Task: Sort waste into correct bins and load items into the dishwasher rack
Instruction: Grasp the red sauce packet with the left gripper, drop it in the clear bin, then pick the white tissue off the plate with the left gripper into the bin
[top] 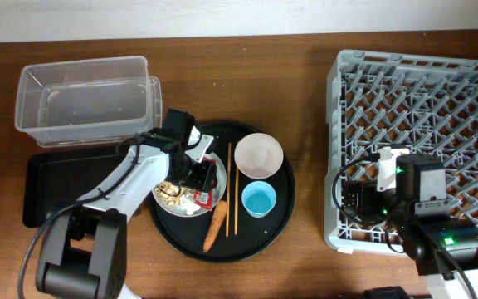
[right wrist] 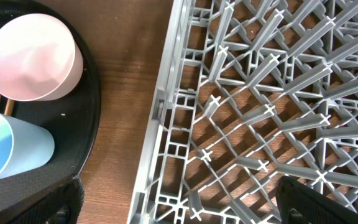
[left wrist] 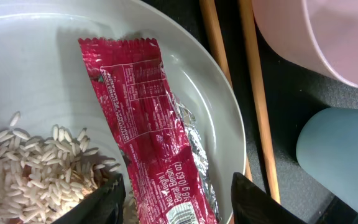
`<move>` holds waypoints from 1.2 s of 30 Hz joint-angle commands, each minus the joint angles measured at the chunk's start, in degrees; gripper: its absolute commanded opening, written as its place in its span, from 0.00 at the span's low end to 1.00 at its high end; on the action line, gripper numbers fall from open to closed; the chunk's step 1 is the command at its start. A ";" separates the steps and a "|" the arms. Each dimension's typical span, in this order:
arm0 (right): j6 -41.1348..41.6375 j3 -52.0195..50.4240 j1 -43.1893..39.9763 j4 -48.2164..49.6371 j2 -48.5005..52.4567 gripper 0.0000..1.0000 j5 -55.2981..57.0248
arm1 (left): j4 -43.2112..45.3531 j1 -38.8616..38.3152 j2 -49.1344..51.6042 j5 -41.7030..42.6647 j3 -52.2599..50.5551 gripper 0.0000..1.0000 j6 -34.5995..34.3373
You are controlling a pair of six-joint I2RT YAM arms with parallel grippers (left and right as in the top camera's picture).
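Far left, the clear tub [top: 85, 93] sat at the back of the table, with the flat black tray [top: 52, 178] right in front of it. The two were touching or close to it.

Next over, the left gripper [left wrist: 176, 193] was down low over the plate [left wrist: 36, 68]. Its fingers [left wrist: 101, 199] were spread apart and not gripping anything. In the left wrist view the red wrapper [left wrist: 148, 124] lay flat on the plate and ran down between the two fingers. I couldn't tell if either finger was actually touching it. A heap of rice-like food scraps [left wrist: 36, 168] sat on the same plate, just left of the wrapper.

The plate was on the left half of the round black tray [top: 282, 218]. The carrot [top: 214, 226] lay on that tray too, just beside the plate's front edge and tilted a bit. The two chopsticks [top: 231, 189] were side by side between the plate and the dishes to the right. The bowl [top: 258, 154] was at the back and the light-blue cup [top: 259, 199] in front, both upright and close together.

Well apart on the right was the dishwasher rack [top: 438, 83]. The right gripper [right wrist: 179, 199] hung over the rack's left front edge with its fingers wide apart and nothing in them.
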 commanded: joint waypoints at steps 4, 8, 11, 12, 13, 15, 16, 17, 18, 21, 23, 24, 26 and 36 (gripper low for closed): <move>0.42 1.11 -0.11 0.15 -0.17 0.98 -0.28 | -1.03 -0.17 0.59 -4.11 -1.25 0.47 0.24; 0.42 1.11 -0.11 0.15 -0.17 0.98 -0.28 | -1.14 -0.17 0.59 -4.09 -1.27 0.17 0.24; 0.42 1.11 -0.11 0.15 -0.17 0.98 -0.28 | -0.92 0.00 0.57 -4.11 -0.42 0.01 0.24; 0.42 1.11 -0.11 0.13 -0.17 0.98 -0.31 | -1.81 0.66 0.28 -4.09 2.14 0.00 0.22; 0.42 1.11 -0.11 0.13 -0.17 0.98 -0.28 | -4.09 1.77 -0.66 -4.11 6.10 0.00 0.24; 0.42 1.11 -0.11 0.04 -0.17 0.98 -0.28 | -7.34 5.31 -3.30 -4.11 12.98 0.00 0.24; 0.42 1.11 -0.11 0.09 -0.17 0.98 -0.28 | -7.52 7.85 -5.38 -4.11 16.81 0.00 0.24; 0.42 1.11 -0.11 0.07 -0.17 0.98 -0.31 | -6.82 10.27 -6.78 -4.13 19.26 0.00 0.24; 0.42 1.11 -0.11 0.07 -0.17 0.98 -0.31 | -2.51 14.23 -7.80 -4.66 20.50 0.01 0.22; 0.44 1.11 -0.11 -0.04 -0.17 0.98 -0.31 | 8.57 20.46 -6.10 -14.25 20.46 0.01 0.22; 0.44 1.11 -0.11 -0.11 -0.17 0.98 -0.33 | 13.94 22.23 -2.60 -16.17 20.46 0.01 0.24; 0.44 1.11 -0.11 -0.11 -0.17 0.99 -0.33 | 16.92 22.25 0.04 -16.24 20.46 0.01 0.24; 0.44 1.11 -0.11 -0.11 -0.17 0.98 -0.33 | 19.58 22.62 3.87 -16.33 20.46 0.39 0.24; 0.44 1.11 -0.11 -0.28 -0.17 0.98 -0.33 | -23.50 10.69 -3.23 0.00 16.09 0.63 0.20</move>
